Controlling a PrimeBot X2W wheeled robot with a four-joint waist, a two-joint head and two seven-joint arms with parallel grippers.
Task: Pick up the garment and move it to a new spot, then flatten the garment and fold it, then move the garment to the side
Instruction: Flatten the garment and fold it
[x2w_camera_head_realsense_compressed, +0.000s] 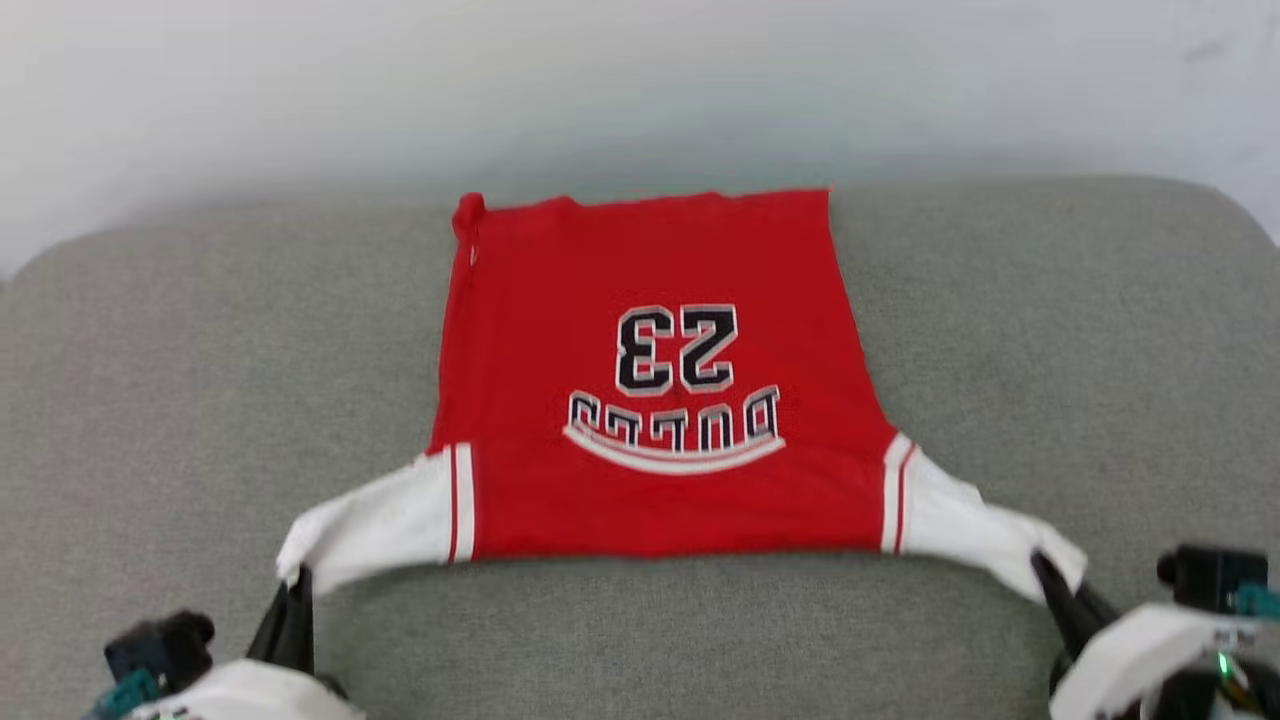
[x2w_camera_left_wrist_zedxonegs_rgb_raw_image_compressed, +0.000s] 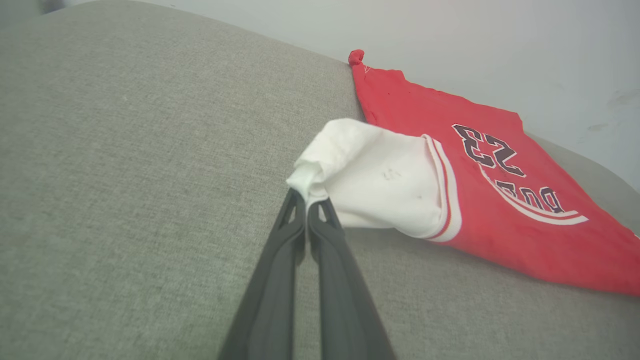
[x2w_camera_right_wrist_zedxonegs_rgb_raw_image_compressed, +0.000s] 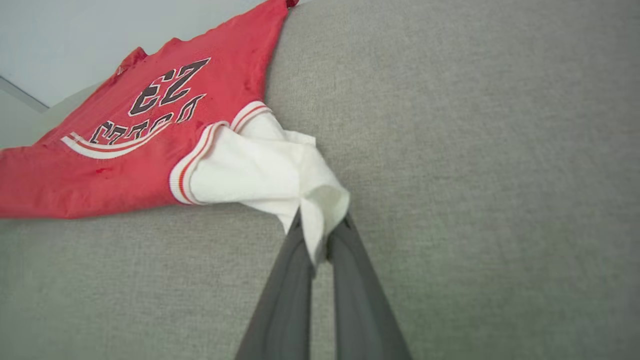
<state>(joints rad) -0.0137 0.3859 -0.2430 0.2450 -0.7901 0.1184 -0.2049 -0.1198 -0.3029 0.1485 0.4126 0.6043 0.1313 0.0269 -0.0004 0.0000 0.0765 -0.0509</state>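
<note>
Head view: a bright red, thin, soft short-sleeved T-shirt (x2w_camera_head_realsense_compressed: 650, 370) with a black "23" print is laid flat on a grey woven upholstered surface (x2w_camera_head_realsense_compressed: 200, 400). Its hem is turned toward the pale wall (x2w_camera_head_realsense_compressed: 640, 80). Both white sleeves are drawn outward and toward the robot. The left gripper (x2w_camera_head_realsense_compressed: 295, 590) is closed on the tip of one sleeve, and the right gripper (x2w_camera_head_realsense_compressed: 1045, 575) is closed on the tip of the other. The far hem corner (x2w_camera_head_realsense_compressed: 468, 215) is rolled into a small knot; if it is left so, a lump is likely to be folded in.

Left wrist view: the left gripper (x2w_camera_left_wrist_zedxonegs_rgb_raw_image_compressed: 306, 200) is pinched shut on a bunched edge of the white sleeve (x2w_camera_left_wrist_zedxonegs_rgb_raw_image_compressed: 380, 180). Little cloth is caught, so the fabric may slip free under a hard pull.

Right wrist view: the right gripper (x2w_camera_right_wrist_zedxonegs_rgb_raw_image_compressed: 320, 240) is clamped on a folded flap of the other white sleeve (x2w_camera_right_wrist_zedxonegs_rgb_raw_image_compressed: 250, 175). The flap may be creased in. If the two sleeves are pulled unevenly, the shirt may be skewed.
</note>
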